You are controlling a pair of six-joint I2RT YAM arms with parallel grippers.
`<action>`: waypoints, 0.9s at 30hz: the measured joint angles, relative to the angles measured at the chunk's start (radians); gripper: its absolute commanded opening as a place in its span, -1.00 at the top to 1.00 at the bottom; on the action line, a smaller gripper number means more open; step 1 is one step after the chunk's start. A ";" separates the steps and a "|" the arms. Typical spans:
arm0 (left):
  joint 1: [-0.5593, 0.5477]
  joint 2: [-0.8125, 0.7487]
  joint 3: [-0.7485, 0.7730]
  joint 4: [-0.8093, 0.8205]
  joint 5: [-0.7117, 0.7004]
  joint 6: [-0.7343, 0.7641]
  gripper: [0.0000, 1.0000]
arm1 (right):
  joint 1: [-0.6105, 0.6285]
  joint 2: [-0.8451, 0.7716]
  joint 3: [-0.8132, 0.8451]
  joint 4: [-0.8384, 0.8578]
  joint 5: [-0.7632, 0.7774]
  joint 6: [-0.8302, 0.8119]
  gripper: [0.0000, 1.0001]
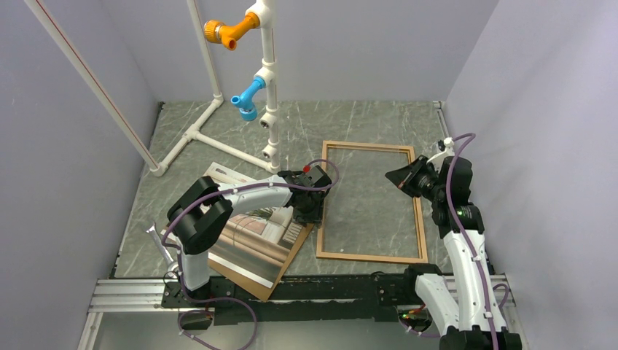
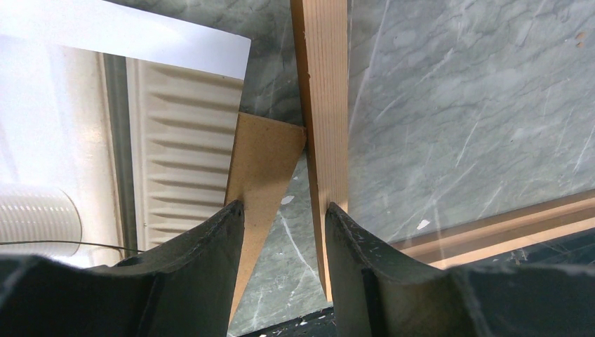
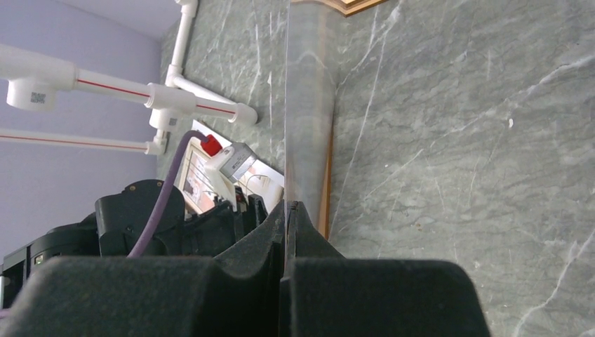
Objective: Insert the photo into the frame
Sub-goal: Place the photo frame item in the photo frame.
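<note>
The wooden frame (image 1: pixel 372 257) lies flat at centre right. The photo (image 1: pixel 255 240) lies left of it on the brown backing sheet (image 1: pixel 251 283). My left gripper (image 1: pixel 310 210) is open and empty, low at the frame's left rail. In the left wrist view its jaws (image 2: pixel 284 210) straddle the gap between the backing's corner (image 2: pixel 259 161) and the rail (image 2: pixel 323 105), with the photo (image 2: pixel 182 105) at left. My right gripper (image 1: pixel 399 177) hovers inside the frame's right rail. In the right wrist view it (image 3: pixel 288 207) is shut on the edge of the clear glass pane (image 3: pixel 305 105), which stands tilted up.
A white PVC pipe stand (image 1: pixel 266 73) with orange and blue fittings rises at the back, its base pipes (image 1: pixel 189 135) on the table's back left. A black rail (image 1: pixel 328 284) runs along the near edge. Lilac walls close both sides. My left arm shows in the right wrist view (image 3: pixel 140 210).
</note>
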 measured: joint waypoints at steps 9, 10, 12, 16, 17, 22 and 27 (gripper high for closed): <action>0.000 0.000 0.000 0.000 0.000 0.000 -0.01 | 0.000 0.019 0.000 0.041 -0.062 -0.016 1.00; 0.000 0.000 0.000 0.000 0.000 0.000 -0.01 | 0.000 0.022 0.000 0.046 -0.072 -0.018 1.00; 0.000 0.001 0.000 0.000 0.000 0.000 -0.01 | 0.000 0.026 0.000 0.056 -0.086 -0.023 1.00; -0.001 0.002 0.002 -0.002 0.000 0.000 -0.01 | 0.000 0.030 0.000 0.068 -0.108 -0.023 1.00; -0.001 0.002 0.002 -0.002 0.000 0.000 -0.01 | 0.000 0.030 0.000 0.068 -0.108 -0.024 1.00; -0.002 0.002 0.002 -0.002 0.000 0.000 -0.01 | 0.000 0.034 0.000 0.067 -0.102 -0.031 1.00; -0.002 0.003 0.006 -0.006 -0.001 0.001 -0.01 | -0.004 0.034 -0.010 0.066 -0.074 -0.046 1.00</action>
